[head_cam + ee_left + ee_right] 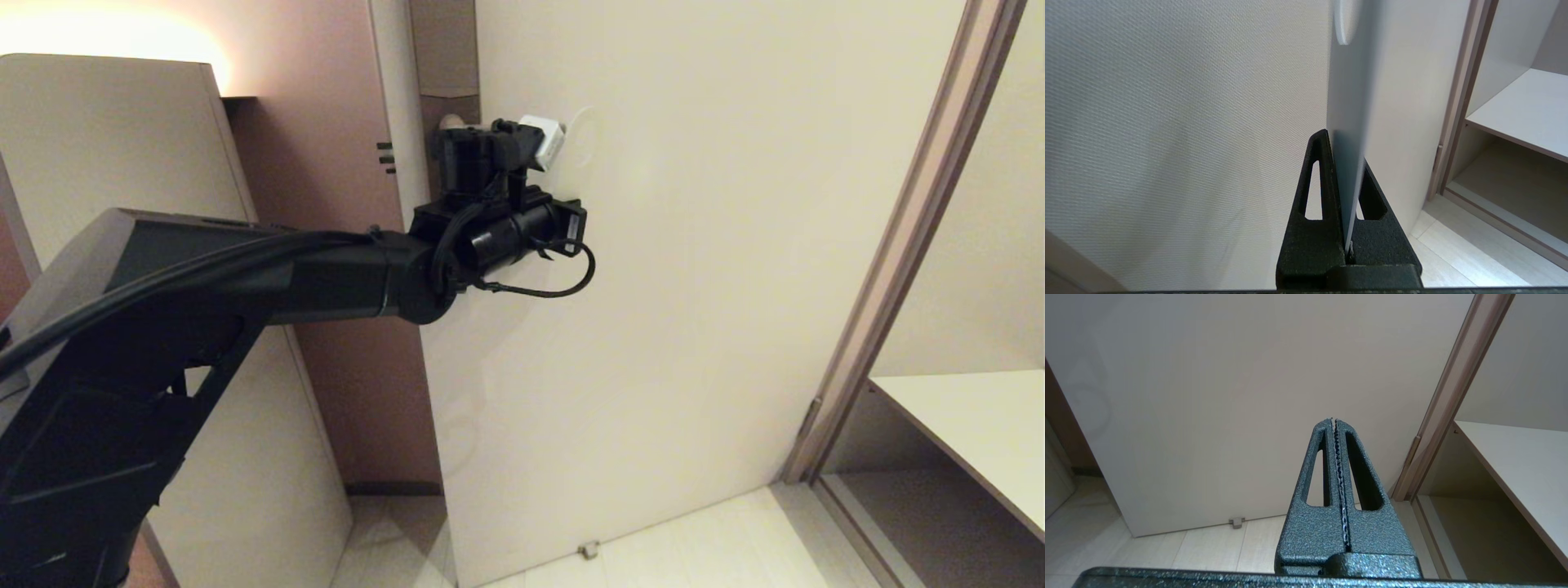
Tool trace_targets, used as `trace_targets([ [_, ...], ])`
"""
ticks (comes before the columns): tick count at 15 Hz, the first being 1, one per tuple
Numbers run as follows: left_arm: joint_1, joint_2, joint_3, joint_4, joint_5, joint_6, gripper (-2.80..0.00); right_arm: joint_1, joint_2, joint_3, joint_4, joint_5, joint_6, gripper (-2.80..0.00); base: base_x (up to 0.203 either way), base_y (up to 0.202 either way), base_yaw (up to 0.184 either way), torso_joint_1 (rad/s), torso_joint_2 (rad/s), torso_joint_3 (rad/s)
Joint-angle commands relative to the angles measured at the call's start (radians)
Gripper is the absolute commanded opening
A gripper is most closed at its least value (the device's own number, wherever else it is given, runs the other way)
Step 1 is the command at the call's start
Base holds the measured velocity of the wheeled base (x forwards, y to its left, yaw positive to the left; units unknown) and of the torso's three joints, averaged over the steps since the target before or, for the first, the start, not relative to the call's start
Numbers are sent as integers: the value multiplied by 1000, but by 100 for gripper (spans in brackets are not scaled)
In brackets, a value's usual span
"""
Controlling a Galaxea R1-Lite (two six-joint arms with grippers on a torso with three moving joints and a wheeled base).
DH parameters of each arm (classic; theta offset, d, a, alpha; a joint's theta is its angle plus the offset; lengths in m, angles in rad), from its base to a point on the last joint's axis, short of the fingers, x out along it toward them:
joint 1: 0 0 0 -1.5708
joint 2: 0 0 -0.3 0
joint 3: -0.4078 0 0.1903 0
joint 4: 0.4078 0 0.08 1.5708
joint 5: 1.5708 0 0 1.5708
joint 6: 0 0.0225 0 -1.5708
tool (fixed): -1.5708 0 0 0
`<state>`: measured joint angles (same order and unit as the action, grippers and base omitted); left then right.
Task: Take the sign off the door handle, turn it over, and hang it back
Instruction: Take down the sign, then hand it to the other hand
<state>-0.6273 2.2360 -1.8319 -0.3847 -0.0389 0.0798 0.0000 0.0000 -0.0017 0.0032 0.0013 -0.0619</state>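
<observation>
My left gripper [531, 143] is raised against the pale door, beside the grey-brown handle plate [445, 90]. My wrist hides most of the door handle's lever. In the left wrist view the left gripper [1344, 149] is shut on the sign [1349, 94]. The card is seen edge-on, with a grey-blue face and a rounded far end. In the head view only the sign's pale rounded end [583, 135] shows past the gripper, close to the door. I cannot tell whether it hangs on the lever. My right gripper [1334, 421] is shut and empty, held low and pointing at the door's bottom.
The pale door [694, 286] fills the middle. Its brown frame [898, 245] runs down the right, with a white shelf [963, 425] beyond it. A small door stop [588, 550] sits on the tiled floor. A beige panel [106, 163] stands at the left.
</observation>
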Motion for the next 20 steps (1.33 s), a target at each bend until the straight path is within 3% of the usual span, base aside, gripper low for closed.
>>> trace_targets([
  [1,-8,1,0,-3,1,0,-280,0,2,0,0,0,-1,-280,0,0,0,0,0,0],
  [10,-58,-67,22,-4,-1,0,-280,-1,1,0,0,0,-1,-280,0,0,0,0,0,0],
  [15,-113,-174,144,-3,-12,-3,-280,0,0,0,0,0,-1,-280,0,0,0,0,0,0],
  [20,-124,-352,342,-4,-137,-4,-280,0,2,0,0,0,-1,-280,0,0,0,0,0,0],
])
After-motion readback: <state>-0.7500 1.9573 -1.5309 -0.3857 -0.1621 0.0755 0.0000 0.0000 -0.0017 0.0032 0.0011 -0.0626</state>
